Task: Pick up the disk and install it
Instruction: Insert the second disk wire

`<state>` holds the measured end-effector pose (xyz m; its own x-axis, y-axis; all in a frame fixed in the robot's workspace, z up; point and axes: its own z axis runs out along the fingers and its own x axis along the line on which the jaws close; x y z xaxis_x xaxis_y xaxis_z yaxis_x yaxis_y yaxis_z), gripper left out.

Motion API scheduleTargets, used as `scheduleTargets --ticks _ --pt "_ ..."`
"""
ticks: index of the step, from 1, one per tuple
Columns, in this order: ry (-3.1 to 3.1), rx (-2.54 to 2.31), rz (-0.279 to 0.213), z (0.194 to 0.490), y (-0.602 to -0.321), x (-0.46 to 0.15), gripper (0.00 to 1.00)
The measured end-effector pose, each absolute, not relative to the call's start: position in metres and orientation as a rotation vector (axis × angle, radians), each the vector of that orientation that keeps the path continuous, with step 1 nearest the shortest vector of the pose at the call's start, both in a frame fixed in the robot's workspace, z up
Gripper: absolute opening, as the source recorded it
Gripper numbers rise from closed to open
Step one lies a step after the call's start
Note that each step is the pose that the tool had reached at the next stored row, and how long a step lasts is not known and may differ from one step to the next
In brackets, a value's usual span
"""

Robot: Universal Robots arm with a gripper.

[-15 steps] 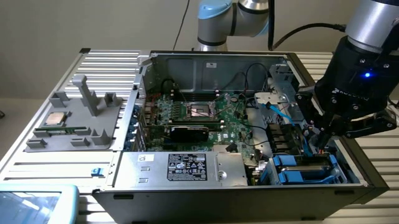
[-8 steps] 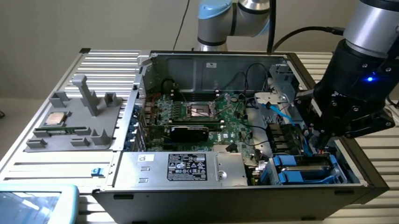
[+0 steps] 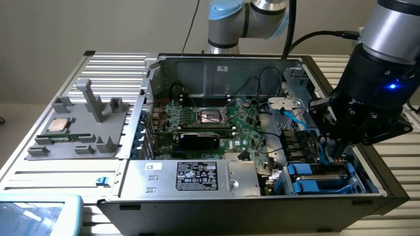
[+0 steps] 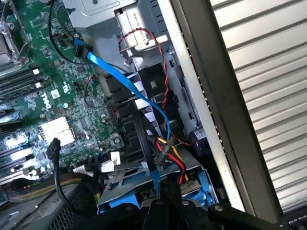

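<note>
Jaws point(image 4: 169, 207) closed, seemingly holding nothing, just above the disk point(image 4: 125, 188) seated in its bay.

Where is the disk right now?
The disk sits in the drive bay at the case's front corner, on the exterior view's right, directly below the gripper and beside the power supply. In the wrist view its blue bracket is under the fingertips.

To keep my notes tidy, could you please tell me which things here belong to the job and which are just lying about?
Job: gripper, blue-bracketed disk, drive bay.
Lying about: processor chip, memory stick, grey tray.
</note>
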<state>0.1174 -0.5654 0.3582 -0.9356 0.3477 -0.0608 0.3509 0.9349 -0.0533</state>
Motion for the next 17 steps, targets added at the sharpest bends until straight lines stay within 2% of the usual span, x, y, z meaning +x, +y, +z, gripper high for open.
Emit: scheduleTargets --ticks 11,17 --pt "3.115 0.312 -0.134 0.3546 -0.5654 0.1173 0.11" --pt "3.126 0.163 -0.138 0.3543 -0.5654 0.1174 0.11"
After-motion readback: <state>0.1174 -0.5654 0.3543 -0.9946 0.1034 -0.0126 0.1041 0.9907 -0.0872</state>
